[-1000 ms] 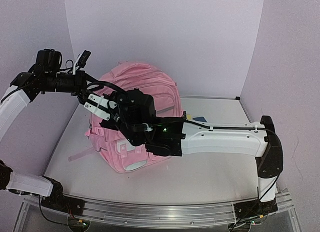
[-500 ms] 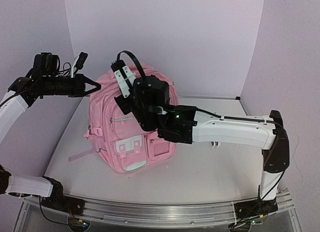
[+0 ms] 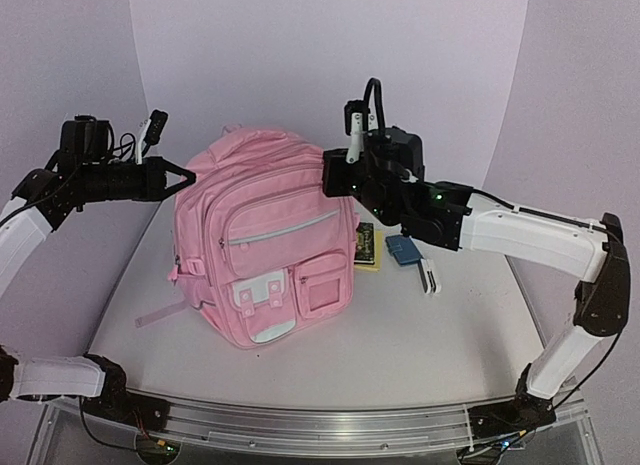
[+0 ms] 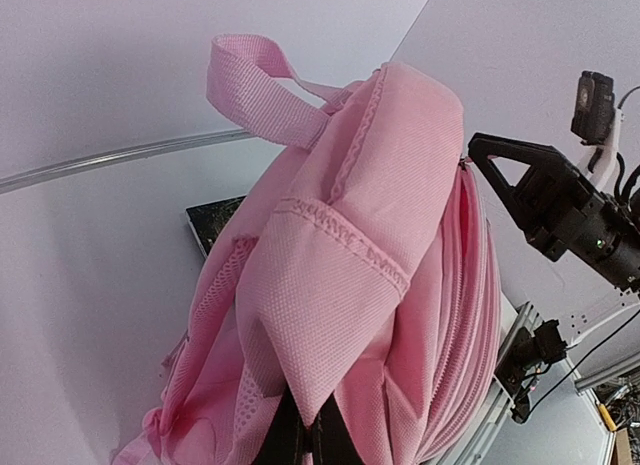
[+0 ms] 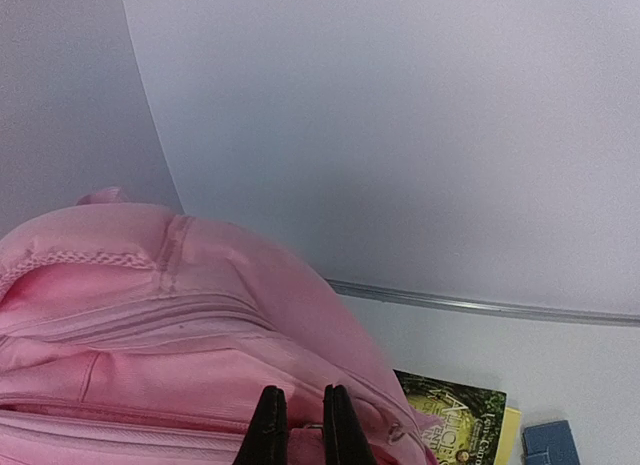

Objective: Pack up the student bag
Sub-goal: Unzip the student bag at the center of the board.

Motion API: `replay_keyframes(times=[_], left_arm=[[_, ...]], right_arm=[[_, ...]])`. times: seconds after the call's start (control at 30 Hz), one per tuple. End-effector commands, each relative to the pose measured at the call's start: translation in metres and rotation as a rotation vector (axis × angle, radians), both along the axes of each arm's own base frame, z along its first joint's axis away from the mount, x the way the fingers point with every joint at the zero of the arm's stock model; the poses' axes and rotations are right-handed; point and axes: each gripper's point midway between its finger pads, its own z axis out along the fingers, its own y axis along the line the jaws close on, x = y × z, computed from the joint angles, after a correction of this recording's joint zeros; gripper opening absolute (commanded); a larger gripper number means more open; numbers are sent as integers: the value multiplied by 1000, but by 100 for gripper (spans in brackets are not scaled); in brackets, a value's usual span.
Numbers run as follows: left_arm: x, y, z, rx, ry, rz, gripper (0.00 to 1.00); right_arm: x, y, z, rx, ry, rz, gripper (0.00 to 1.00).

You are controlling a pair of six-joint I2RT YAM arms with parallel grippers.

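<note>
The student bag [image 3: 265, 250] is a large pink backpack standing upright at the middle left of the table, front pockets facing the arms. My left gripper [image 3: 186, 175] is shut on a fold of pink fabric at the bag's upper left side; its fingers [image 4: 285, 437] pinch that fold [image 4: 330, 285] in the left wrist view. My right gripper [image 3: 334, 175] is at the bag's upper right edge. Its black fingers [image 5: 268, 430] are nearly closed on a small metal zipper pull [image 5: 314, 426] on the bag's zip line [image 5: 150, 360]. The right gripper also shows in the left wrist view [image 4: 505, 165].
A green-covered book [image 3: 366, 243] lies on a yellow pad [image 3: 372, 266] right of the bag, with a blue item [image 3: 402, 249] and a small white item [image 3: 430, 277] beside it. The book shows in the right wrist view [image 5: 450, 410] and the left wrist view [image 4: 215, 223]. Walls enclose the back and sides.
My right arm has swung from in front of the bag up and over to its upper right edge. The bag's front and the items to its right are now uncovered. The left gripper keeps its hold.
</note>
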Motion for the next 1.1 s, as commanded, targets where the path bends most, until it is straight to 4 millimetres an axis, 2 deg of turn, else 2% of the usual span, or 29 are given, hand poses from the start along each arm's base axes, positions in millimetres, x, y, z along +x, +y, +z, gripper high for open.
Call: replay_keyframes(times=[0.0, 0.17, 0.37, 0.53, 0.77, 0.87, 1.07], left_arm=[[-4, 13, 43, -21, -202, 56, 0], [-6, 17, 42, -11, -201, 70, 0], [-6, 17, 35, -2, -186, 72, 0], [-1, 20, 29, 7, -174, 102, 0], [15, 38, 17, 50, -149, 237, 0], [18, 43, 15, 58, -157, 267, 0], [22, 46, 12, 58, -162, 291, 0]], right_arm=[[14, -44, 9, 202, 65, -52, 0], [22, -59, -24, 288, 173, -41, 0], [20, -53, -57, 353, 268, 25, 0], [11, -50, -77, 435, 366, 57, 0], [-3, -69, -101, 555, 460, -1, 0], [-3, -70, -116, 557, 491, -18, 0], [-1, -69, -160, 520, 559, -67, 0]])
